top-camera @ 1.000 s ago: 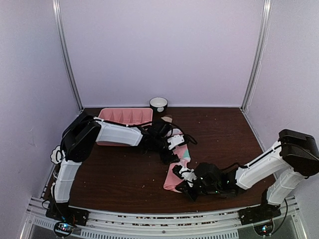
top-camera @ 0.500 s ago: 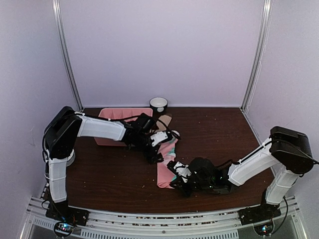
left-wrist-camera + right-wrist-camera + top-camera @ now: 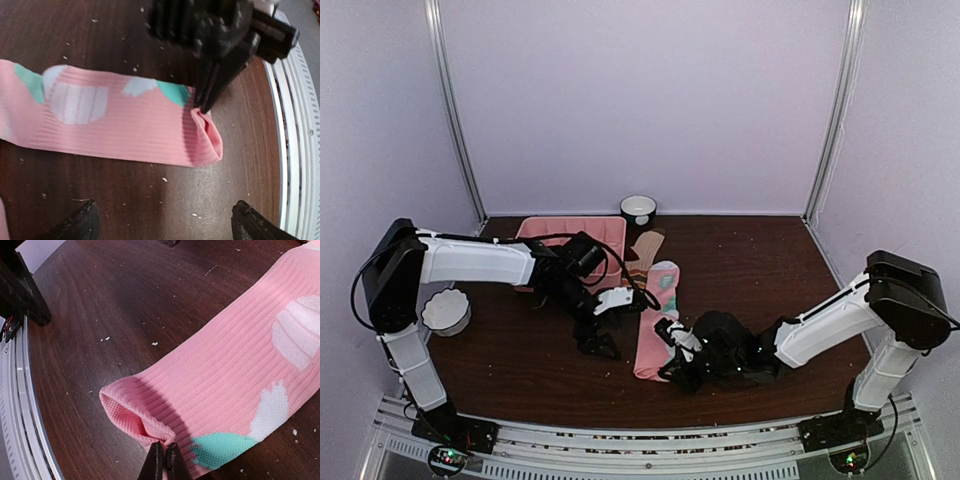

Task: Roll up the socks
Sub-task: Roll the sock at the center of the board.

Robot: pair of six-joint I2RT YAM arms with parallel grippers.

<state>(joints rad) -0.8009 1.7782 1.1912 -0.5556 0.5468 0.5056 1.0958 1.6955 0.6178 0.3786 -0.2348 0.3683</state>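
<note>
Here the right gripper [image 3: 164, 450] is clenched on the cuff of the pink sock [image 3: 656, 315], lying flat on the table [image 3: 510, 360]. The left gripper [image 3: 165, 224] hangs released beside it; the tan sock [image 3: 646, 245] lies near the tray [image 3: 570, 230].

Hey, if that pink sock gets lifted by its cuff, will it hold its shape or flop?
Probably flops: the pink sock lies flat, and its cuff puckers where the right gripper pinches it. Likely light, being thin ribbed knit. Pushed, it should bunch rather than roll.
</note>
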